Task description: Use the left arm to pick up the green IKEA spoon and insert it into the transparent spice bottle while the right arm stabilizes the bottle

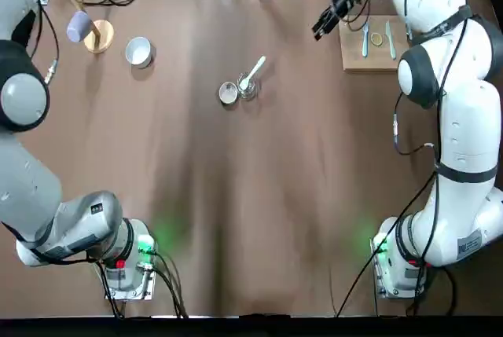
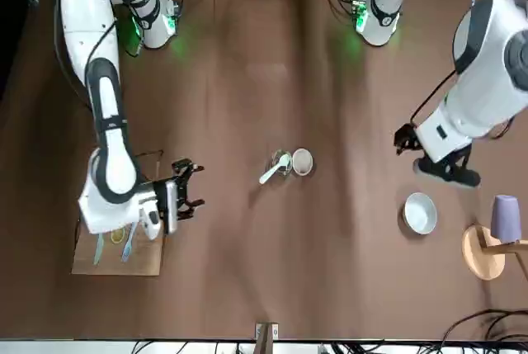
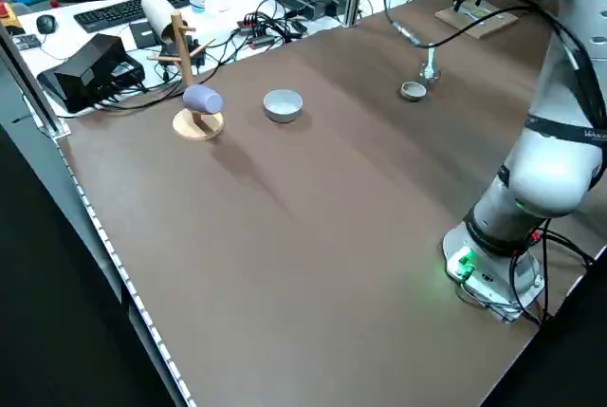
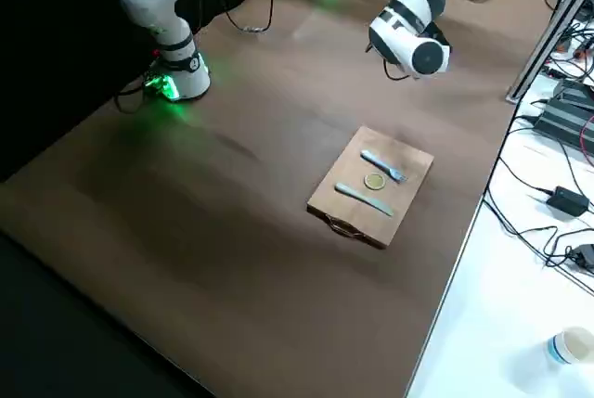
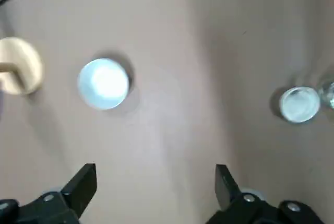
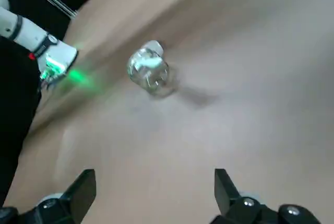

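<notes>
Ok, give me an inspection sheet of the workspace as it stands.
Surface: brown tabletop, no spill seen
Job's things: pale mint plastic spoon leaning out of the clear round glass bottle
Clutter: small grey round cup beside the bottle; white round bowl; wooden board with bluish cutlery
Grippers: left claw open, empty; right claw open, empty, near the board
Cables: black ones along both arms
Surroundings: black cables heaped past the far edge

spoon (image 1: 253, 72) in bottle (image 1: 249, 92) | cup (image 1: 228, 93) just left | board (image 1: 354, 50) well right
</notes>
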Available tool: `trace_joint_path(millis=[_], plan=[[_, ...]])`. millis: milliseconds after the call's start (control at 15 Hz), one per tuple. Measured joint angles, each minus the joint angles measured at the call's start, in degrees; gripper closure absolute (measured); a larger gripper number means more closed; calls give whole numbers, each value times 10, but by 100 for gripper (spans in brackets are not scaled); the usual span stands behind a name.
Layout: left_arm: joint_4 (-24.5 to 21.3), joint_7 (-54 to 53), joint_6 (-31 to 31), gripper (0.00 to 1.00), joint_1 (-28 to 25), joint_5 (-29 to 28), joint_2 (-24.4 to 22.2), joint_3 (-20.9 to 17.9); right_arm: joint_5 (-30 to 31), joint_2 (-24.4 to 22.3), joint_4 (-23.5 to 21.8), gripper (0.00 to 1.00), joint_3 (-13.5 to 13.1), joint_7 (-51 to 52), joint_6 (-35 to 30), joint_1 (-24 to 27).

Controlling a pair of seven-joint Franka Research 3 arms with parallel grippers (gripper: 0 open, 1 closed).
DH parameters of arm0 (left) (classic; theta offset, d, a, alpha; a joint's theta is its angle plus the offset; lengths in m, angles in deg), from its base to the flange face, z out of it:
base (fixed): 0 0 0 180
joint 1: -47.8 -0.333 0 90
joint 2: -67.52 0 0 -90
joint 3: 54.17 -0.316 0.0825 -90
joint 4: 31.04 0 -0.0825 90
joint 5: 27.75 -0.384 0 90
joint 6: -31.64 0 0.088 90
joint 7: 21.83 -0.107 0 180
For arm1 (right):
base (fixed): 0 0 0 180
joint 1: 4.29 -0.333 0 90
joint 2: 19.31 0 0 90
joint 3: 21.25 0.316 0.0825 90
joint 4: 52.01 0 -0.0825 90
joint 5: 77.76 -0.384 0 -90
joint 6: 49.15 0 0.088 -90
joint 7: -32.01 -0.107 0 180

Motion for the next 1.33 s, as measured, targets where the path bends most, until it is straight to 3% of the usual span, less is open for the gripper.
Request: trace_joint_path(millis=[200,467,733,1067,1333], plan=[[-1,0,26,0,-1,-5,-34,0,31,0,37,0,-49,-71,-24,0],[-9,0,56,0,-1,23,-31,0,84,0,100,0,-98,-174,-27,0],[-9,0,56,0,-8,25,-30,-2,139,-17,162,0,-137,-299,-73,-13],[-1,0,56,0,-40,29,-30,-7,251,-93,173,0,-145,-554,-88,-45],[1,0,51,0,-58,31,-29,-9,334,-136,172,0,-141,-621,-88,-38]])
